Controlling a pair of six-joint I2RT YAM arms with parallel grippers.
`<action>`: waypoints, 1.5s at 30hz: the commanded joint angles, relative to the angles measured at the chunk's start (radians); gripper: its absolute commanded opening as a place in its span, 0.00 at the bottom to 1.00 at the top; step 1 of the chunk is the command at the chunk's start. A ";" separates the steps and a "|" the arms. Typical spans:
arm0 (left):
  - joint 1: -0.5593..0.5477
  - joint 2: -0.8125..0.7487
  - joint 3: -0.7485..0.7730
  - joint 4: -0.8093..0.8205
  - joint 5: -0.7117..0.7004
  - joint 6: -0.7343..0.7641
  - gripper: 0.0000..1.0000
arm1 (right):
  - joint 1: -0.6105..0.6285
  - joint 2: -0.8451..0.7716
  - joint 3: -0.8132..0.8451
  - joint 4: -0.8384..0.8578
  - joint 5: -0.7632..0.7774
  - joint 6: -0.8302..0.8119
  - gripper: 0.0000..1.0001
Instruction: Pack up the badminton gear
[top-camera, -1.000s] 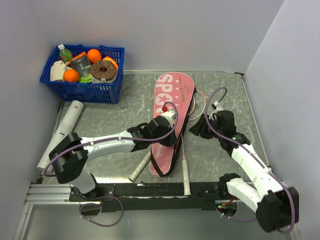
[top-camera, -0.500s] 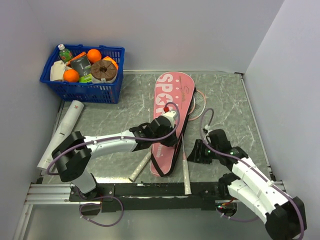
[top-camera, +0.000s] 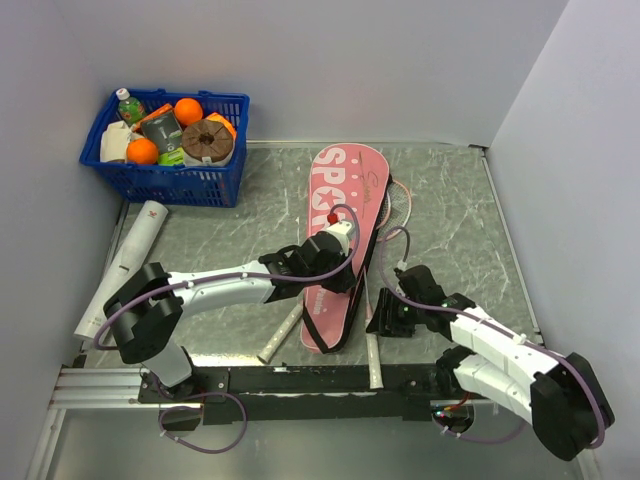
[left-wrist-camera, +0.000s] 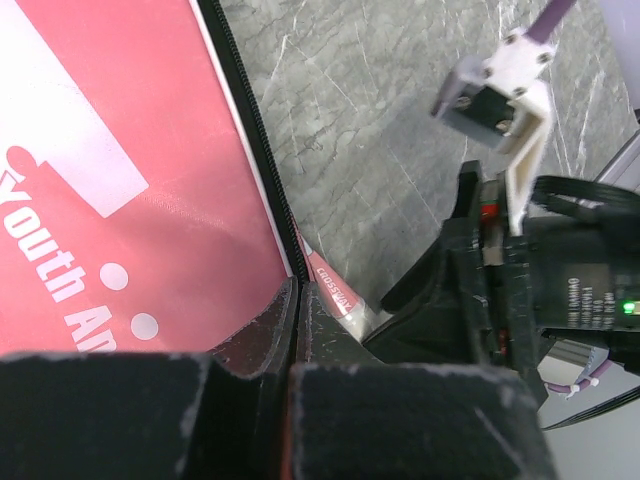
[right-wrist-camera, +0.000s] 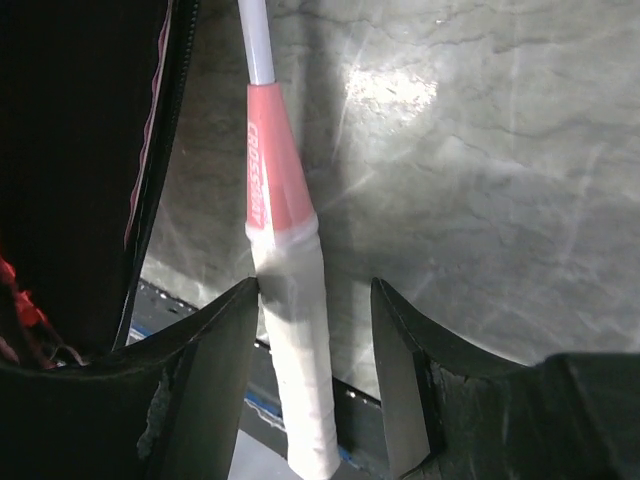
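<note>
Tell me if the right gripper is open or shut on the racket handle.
Open: the right gripper straddles the racket handle, a gap showing beside one finger.

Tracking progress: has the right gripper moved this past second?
Yes. The right gripper slid alongside the pink bag toward the near edge, straddling a racket handle.

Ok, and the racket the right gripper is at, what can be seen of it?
The racket lies flat on the grey table, along the right edge of the pink bag. Its handle is wrapped in whitish tape; above it sits a pink cone with small lettering, then a thin white shaft. The handle's end overhangs the black rail at the near edge. The open right gripper straddles the handle: one finger looks to touch it, the other stands apart.
</note>
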 joint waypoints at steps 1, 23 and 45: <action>0.004 -0.031 0.002 0.055 0.011 -0.005 0.01 | 0.028 0.039 -0.012 0.109 0.012 0.039 0.56; -0.025 -0.065 -0.067 0.073 0.058 0.001 0.01 | 0.036 0.275 0.158 0.239 0.025 -0.026 0.00; -0.047 -0.066 -0.126 0.090 0.062 0.002 0.01 | -0.039 0.405 0.302 0.423 -0.103 -0.058 0.32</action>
